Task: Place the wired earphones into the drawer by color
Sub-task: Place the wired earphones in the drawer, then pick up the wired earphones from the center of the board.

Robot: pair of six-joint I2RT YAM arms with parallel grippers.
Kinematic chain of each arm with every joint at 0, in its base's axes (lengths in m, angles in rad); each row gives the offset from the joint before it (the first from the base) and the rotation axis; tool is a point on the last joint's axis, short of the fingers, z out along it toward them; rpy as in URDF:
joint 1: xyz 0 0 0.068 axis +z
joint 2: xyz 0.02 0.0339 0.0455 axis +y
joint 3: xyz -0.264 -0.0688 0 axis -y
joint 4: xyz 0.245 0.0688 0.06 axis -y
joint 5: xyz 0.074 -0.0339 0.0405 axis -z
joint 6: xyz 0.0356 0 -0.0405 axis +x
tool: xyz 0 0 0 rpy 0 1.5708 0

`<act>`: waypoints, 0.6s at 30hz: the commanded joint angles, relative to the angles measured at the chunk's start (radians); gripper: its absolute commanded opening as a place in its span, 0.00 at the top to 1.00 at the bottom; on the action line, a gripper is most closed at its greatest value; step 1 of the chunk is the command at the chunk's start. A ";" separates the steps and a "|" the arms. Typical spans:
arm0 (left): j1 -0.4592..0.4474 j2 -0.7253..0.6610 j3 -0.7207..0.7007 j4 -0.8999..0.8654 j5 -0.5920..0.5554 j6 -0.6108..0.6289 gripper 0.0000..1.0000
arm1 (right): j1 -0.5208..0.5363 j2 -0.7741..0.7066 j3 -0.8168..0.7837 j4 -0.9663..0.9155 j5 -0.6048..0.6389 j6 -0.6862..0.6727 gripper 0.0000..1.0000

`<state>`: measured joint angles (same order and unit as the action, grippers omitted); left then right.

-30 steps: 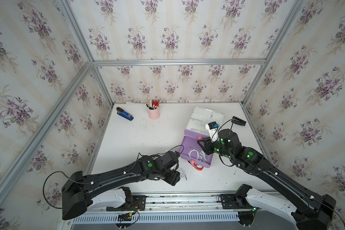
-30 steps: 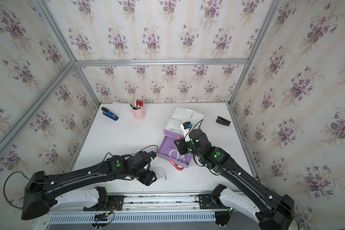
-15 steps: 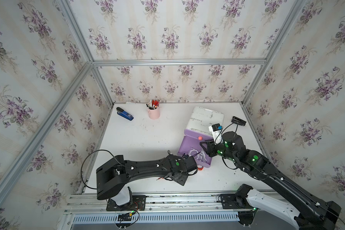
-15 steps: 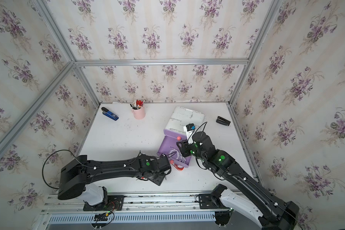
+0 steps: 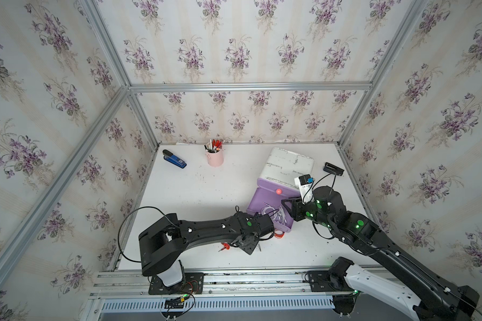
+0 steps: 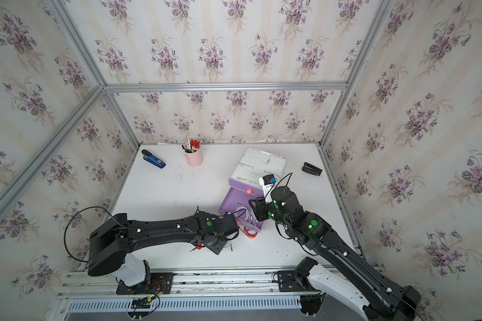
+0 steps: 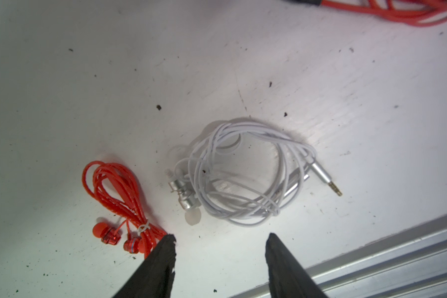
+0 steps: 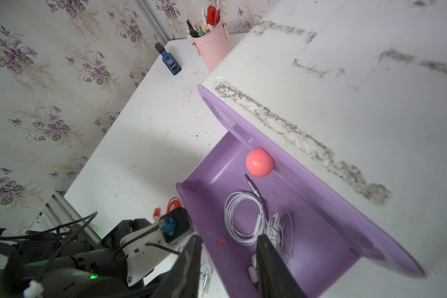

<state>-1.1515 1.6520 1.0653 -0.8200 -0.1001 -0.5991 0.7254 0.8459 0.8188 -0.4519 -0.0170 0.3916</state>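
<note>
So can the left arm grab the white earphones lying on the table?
Probably yes. The left pincer is open, just short of the white earphones, and nothing lies between them. The red earphones sit close beside one jaw, so it might nudge those.

In both top views the left arm's wrist (image 5: 248,241) covers the table beside the front of the purple drawer (image 5: 259,200); of the red earphones (image 5: 223,246) there we see only a scrap. The red cord (image 7: 410,15) just beside that front runs off the edge in the left wrist view. Inside the drawer, a finger (image 8: 271,265) of the right gripper (image 8: 227,238) hides part of the white earbuds (image 8: 253,273). The small black thing (image 5: 333,168) beyond the drawer is too small to name.
</note>
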 commanded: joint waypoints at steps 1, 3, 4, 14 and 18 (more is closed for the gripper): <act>0.009 0.010 0.005 0.032 -0.004 0.085 0.43 | 0.000 0.007 0.009 -0.001 0.004 0.003 0.61; 0.010 0.017 0.005 0.039 0.001 0.104 0.44 | 0.000 0.007 0.013 0.001 0.005 0.003 0.61; 0.010 0.021 0.005 0.038 0.009 0.109 0.44 | 0.000 0.007 0.014 0.001 0.006 0.003 0.61; -0.006 -0.003 -0.006 0.029 0.058 0.092 0.48 | 0.000 0.014 0.020 -0.001 0.006 0.001 0.61; -0.037 -0.023 -0.008 0.015 0.086 0.015 0.49 | 0.001 0.009 0.017 -0.001 0.010 0.000 0.61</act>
<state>-1.1770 1.6398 1.0546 -0.7902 -0.0433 -0.5270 0.7254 0.8589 0.8345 -0.4522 -0.0162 0.3923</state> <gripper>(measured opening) 0.514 0.392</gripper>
